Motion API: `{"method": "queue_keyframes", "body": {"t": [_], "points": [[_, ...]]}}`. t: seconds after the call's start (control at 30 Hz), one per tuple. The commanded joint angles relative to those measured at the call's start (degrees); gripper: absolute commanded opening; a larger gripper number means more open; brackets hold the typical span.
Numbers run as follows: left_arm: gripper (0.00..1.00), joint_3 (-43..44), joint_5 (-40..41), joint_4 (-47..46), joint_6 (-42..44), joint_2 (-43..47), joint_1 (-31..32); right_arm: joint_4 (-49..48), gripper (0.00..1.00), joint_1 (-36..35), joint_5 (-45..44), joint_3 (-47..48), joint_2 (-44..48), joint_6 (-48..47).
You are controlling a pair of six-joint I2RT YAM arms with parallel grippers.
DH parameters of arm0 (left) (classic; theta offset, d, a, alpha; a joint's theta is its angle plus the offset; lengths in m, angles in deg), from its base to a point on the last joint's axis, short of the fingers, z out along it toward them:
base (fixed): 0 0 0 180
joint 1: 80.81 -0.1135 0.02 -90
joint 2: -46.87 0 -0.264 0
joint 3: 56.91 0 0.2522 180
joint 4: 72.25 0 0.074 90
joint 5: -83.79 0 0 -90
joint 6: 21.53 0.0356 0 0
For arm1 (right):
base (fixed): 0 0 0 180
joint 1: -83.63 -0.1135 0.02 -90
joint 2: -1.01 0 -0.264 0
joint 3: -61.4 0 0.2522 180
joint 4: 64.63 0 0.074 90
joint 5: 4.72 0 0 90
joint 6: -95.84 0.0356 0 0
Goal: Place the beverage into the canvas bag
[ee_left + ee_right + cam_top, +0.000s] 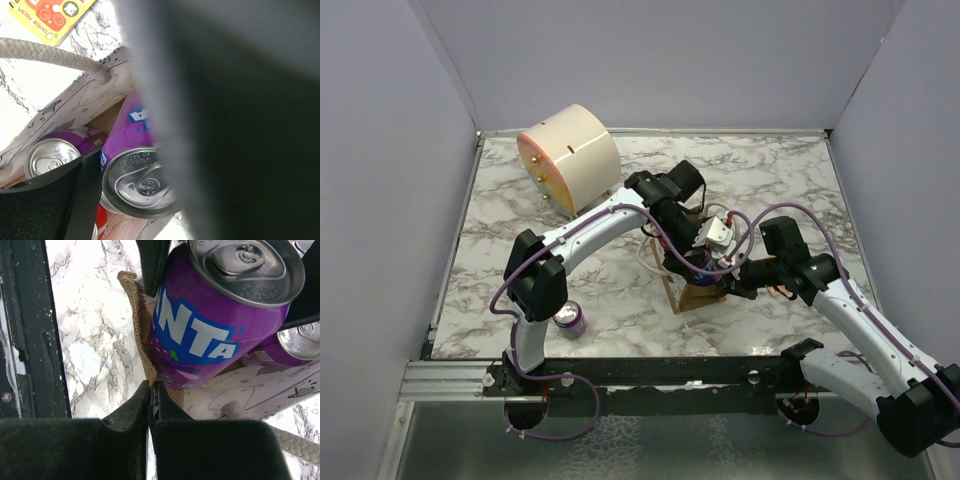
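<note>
Top looks down; wrists share can, canvas bag.

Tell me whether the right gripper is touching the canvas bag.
Touching. The right wrist view shows the right gripper shut, its fingertips pinching the woven rim of the canvas bag with no gap.

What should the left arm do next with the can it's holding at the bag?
Probably ease it straight down. The left fingers grip the purple can, tilted and only partly inside the canvas bag, beside a second can already in there. The right fingers pinch the bag's rim, steadying it, so lowering before releasing looks safest.
</note>
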Motion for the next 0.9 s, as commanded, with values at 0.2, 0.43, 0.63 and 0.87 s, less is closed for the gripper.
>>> {"method": "queue_keyframes", "body": {"t": [0.2,0.43,0.63,0.87], "points": [[0.0,3.32,-3.01,12.92,11.89,-0.13,0.91,-3.48,0.01,-0.05,-1.24,2.79,0.35,1.87],[0.0,4.38,-3.56,14.55,14.73,-0.21,0.9,-4.81,0.01,-0.05,-0.63,2.23,0.42,2.65],[0.0,4.03,-4.04,11.36,12.9,0.83,0.61,-5.32,0.02,-0.05,-0.89,0.84,0.6,2.2],[0.0,-0.85,-6.85,0.18,3.96,3.83,-0.12,-3.82,0.22,-0.05,-0.64,1.17,0.57,1.34]]}}
